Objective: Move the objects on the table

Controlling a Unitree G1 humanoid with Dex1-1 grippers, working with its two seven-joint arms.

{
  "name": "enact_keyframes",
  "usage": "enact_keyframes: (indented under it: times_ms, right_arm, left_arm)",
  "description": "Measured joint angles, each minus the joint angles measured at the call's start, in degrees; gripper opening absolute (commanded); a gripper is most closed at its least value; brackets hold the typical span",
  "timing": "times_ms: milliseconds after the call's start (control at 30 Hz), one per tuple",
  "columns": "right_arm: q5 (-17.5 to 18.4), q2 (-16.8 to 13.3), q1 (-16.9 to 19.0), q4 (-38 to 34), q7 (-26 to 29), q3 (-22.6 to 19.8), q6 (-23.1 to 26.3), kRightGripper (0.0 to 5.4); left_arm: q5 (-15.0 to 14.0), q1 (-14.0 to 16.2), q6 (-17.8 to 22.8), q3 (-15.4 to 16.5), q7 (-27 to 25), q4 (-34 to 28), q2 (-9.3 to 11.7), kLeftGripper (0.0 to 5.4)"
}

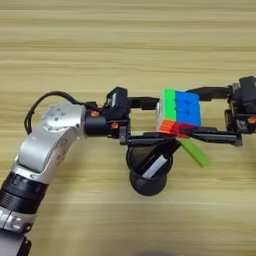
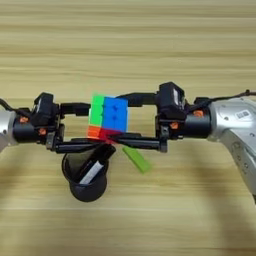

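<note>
Puzzle cube (image 2: 107, 117) sits mid-frame above the table (image 1: 125, 40), glossy plastic, 3x3 tiles: green column on the left, blue face toward the camera, orange and red tiles along the bottom edge; it is tilted slightly, edges not square to the wood grain. Both tools meet at it from opposite sides. Left tool (image 1: 152, 120) reaches in from picture left, two slim black fingers spread apart, one at the cube's upper left edge, the other passing under its lower edge. Right tool (image 2: 132, 120) comes from picture right, its fingers likewise spread, upper one at the cube's top right, lower one running along below the red tiles. Cube is bracketed between the finger pairs; cannot tell which tool actually carries the load, or whether either is clamped tight. Lime-green block (image 2: 136, 159) is a flat matte rectangle lying on the table just below and right of the cube, long axis diagonal, running from upper left to lower right; its upper end is hidden under the right tool's lower finger. Black mesh cup (image 1: 148, 172) stands below and left of the cube, round, with a white-barrelled marker (image 1: 156, 165) leaning inside. Table is light wood, horizontal grain stripes. Arms have silver metal shells with black joints.
</note>
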Motion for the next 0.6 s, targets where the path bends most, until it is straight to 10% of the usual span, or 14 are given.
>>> enact_keyframes:
  times_ms: [600]
  right_arm:
    - [0.3, 0.0, 1.2, 0.0, 0.0, 1.0, 0.0, 4.11]
  left_arm:
    - [-0.2, 0.4, 0.2, 0.1, 0.0, -1.2, -0.2, 3.27]
